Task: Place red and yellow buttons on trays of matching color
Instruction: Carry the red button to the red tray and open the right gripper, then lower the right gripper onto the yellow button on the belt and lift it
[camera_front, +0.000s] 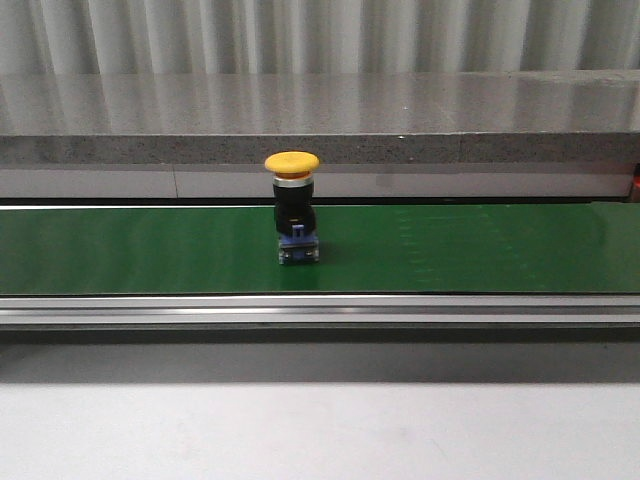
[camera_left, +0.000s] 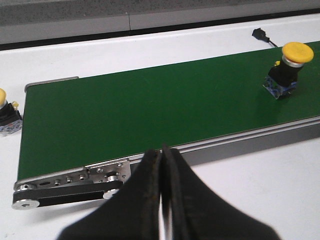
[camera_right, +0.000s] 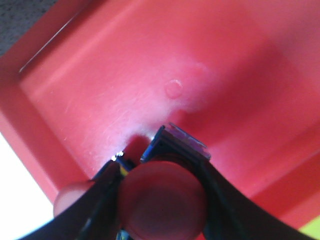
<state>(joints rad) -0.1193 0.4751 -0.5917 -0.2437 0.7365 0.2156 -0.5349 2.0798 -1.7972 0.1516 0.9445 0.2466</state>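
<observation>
Red button (camera_right: 165, 200), held in our right pincer (camera_right: 162, 192) over the red tray (camera_right: 100, 80). We should lower it upright, then release. Left pincer (camera_left: 161, 200): closed, empty.

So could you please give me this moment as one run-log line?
right gripper: shut on red button, over red tray | left gripper: shut, empty | yellow button: upright on belt

The white worktop (camera_left: 260, 185) carries a green conveyor belt (camera_front: 450, 245); one yellow-capped push button (camera_front: 293, 205) stands upright on it.
</observation>
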